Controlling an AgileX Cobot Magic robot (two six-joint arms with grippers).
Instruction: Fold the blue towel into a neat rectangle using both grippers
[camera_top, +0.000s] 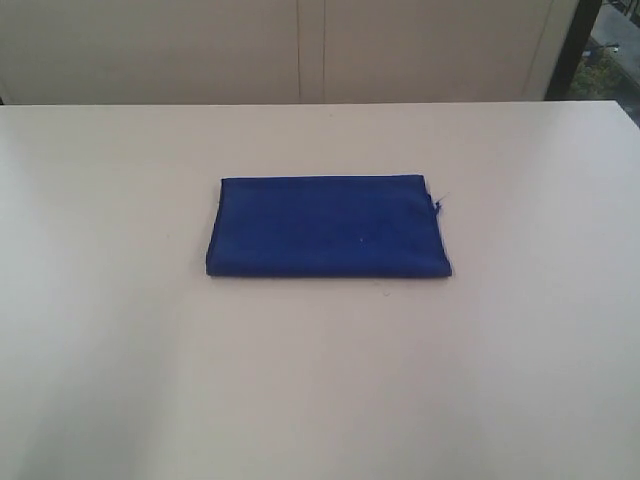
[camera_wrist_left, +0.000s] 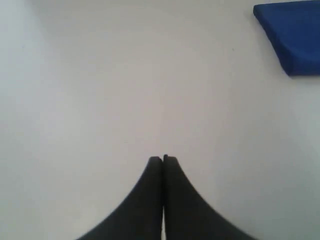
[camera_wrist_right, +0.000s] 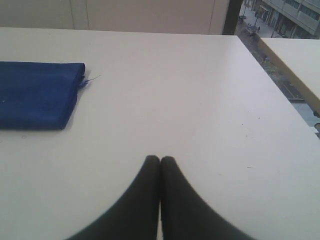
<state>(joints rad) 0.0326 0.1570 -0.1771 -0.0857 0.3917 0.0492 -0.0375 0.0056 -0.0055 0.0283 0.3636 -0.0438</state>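
Note:
The blue towel (camera_top: 328, 226) lies flat in the middle of the white table (camera_top: 120, 330), folded into a compact rectangle with a tuft of blue thread at its far right corner. Neither arm shows in the exterior view. In the left wrist view my left gripper (camera_wrist_left: 162, 159) is shut with nothing in it, over bare table, and a corner of the blue towel (camera_wrist_left: 295, 40) lies well away from it. My right gripper (camera_wrist_right: 160, 159) is shut and empty too, and the blue towel (camera_wrist_right: 37, 95) with its tuft of thread lies apart from it.
The table's far edge (camera_top: 320, 103) meets a pale wall with cabinet seams. In the right wrist view the table's side edge (camera_wrist_right: 280, 100) drops off, with a second table (camera_wrist_right: 295, 60) beyond a gap.

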